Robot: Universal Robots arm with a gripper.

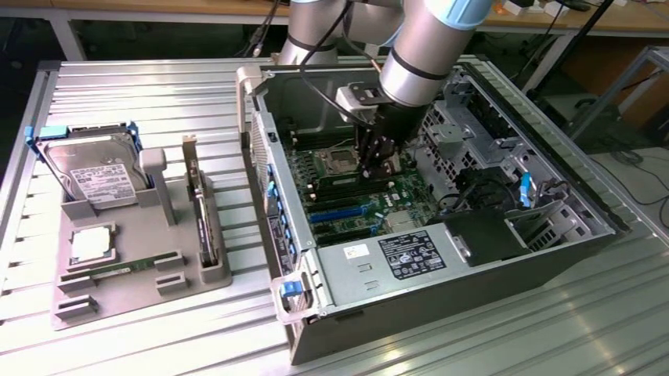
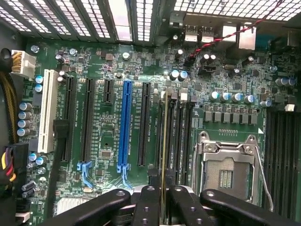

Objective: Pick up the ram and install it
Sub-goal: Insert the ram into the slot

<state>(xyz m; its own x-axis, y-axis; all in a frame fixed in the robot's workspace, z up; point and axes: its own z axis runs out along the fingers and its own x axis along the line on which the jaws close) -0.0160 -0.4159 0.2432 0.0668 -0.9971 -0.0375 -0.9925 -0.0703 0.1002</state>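
Note:
The ram (image 2: 163, 141) is a thin green stick seen edge-on, running up from between my black fingers (image 2: 148, 207). My gripper (image 2: 163, 209) is shut on it. The stick stands over the row of dark memory slots (image 2: 178, 136), right beside the open CPU socket (image 2: 228, 172); whether it sits in a slot or just above one I cannot tell. In the exterior view my gripper (image 1: 374, 174) reaches down into the open computer case (image 1: 544, 235), its tips at the motherboard (image 1: 350, 207) next to the CPU socket (image 1: 337, 162).
A grey tray (image 1: 136, 294) at the exterior view's left holds a silver hard drive (image 1: 99, 176), an upright expansion card (image 1: 199, 211) and a CPU (image 1: 92, 244). Inside the case are a blue expansion slot (image 2: 124, 122), further memory slots (image 2: 282, 155), cables and a drive cage (image 1: 491, 184).

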